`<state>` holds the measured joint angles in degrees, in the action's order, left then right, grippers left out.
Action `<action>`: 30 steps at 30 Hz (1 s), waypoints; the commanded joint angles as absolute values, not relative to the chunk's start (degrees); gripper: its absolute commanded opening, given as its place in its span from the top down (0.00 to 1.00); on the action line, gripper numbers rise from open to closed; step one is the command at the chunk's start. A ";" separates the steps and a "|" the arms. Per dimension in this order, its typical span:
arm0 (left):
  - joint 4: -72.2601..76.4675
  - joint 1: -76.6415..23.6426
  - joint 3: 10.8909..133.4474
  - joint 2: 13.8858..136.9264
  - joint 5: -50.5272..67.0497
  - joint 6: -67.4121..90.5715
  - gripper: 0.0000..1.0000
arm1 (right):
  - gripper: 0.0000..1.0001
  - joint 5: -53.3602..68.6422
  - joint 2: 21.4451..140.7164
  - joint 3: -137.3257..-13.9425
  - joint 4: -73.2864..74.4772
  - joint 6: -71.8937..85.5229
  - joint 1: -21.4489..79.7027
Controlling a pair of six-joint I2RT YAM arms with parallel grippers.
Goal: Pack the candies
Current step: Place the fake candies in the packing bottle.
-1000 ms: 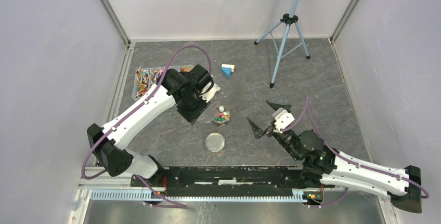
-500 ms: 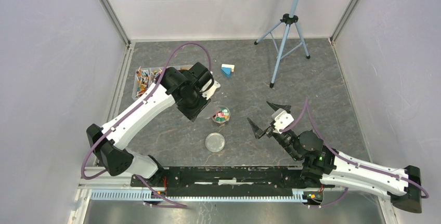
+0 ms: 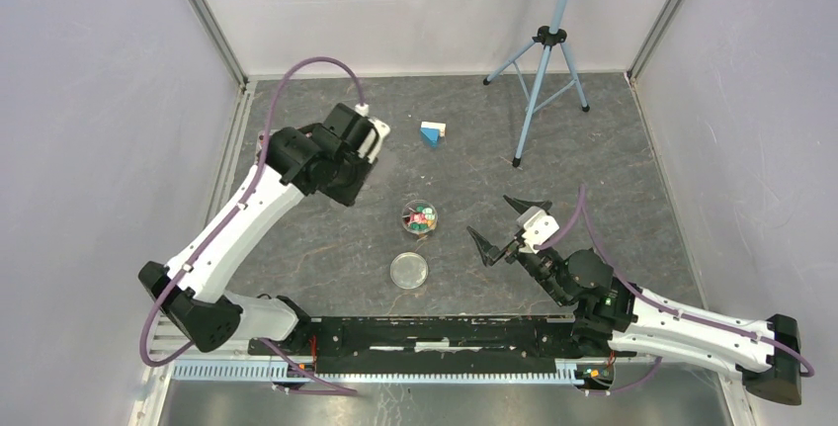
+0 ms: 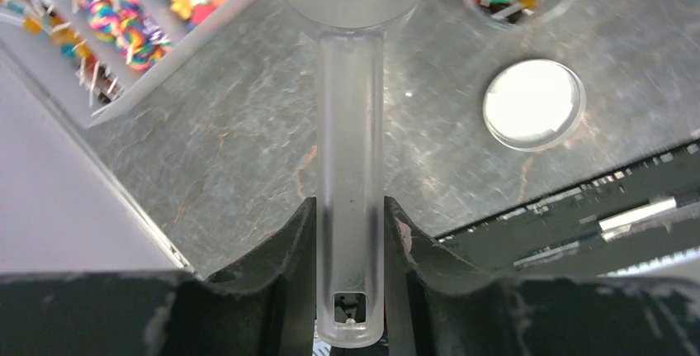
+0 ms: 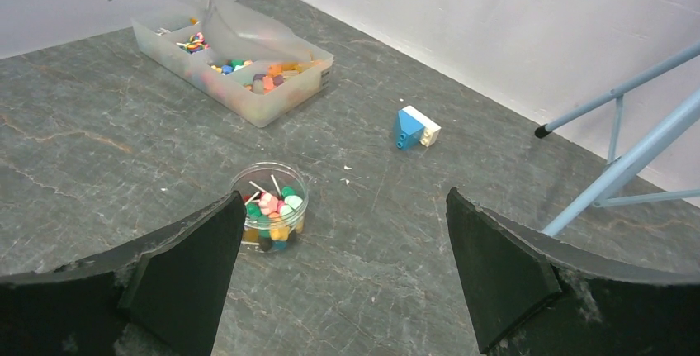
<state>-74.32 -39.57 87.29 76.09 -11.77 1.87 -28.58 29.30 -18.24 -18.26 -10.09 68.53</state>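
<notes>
On the far left, I am seeing a translucent plastic compartment tray [image 5: 198, 71] holding loose multicoloured candies [image 4: 115, 21]. My left gripper [image 4: 350, 215] is clamping the handle of a clear plastic scoop [image 4: 351, 83], its bowl hanging by the tray. Further right, more candies are sitting in a small round clear jar [image 3: 421, 217], its clear round lid [image 3: 409, 270] lying just beside it on the table. My right gripper [image 3: 506, 226] is hovering near the jar, fingers spread wide and gripping nothing.

Pale walls [image 3: 99, 100] enclose a dark marbled floor [image 3: 632, 169] bearing a blue tripod [image 3: 545, 37].
</notes>
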 commanded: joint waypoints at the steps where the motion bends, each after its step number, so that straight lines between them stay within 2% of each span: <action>1: -71.63 -31.03 86.90 75.35 -13.22 3.54 0.98 | 0.02 -26.78 28.92 -17.49 -21.41 -7.54 68.60; 11: -70.16 -16.86 83.74 80.57 -15.19 -1.82 0.98 | 0.02 -28.20 27.87 -17.27 -20.45 -7.65 68.64; 15: -66.19 -12.19 83.88 83.25 -11.55 -3.39 0.98 | 0.02 -27.61 27.10 -16.95 -19.39 -7.08 68.63; 30: -63.14 -10.60 89.21 97.11 -13.40 -3.34 0.98 | 0.02 -27.78 26.31 -16.01 -19.20 -7.35 68.62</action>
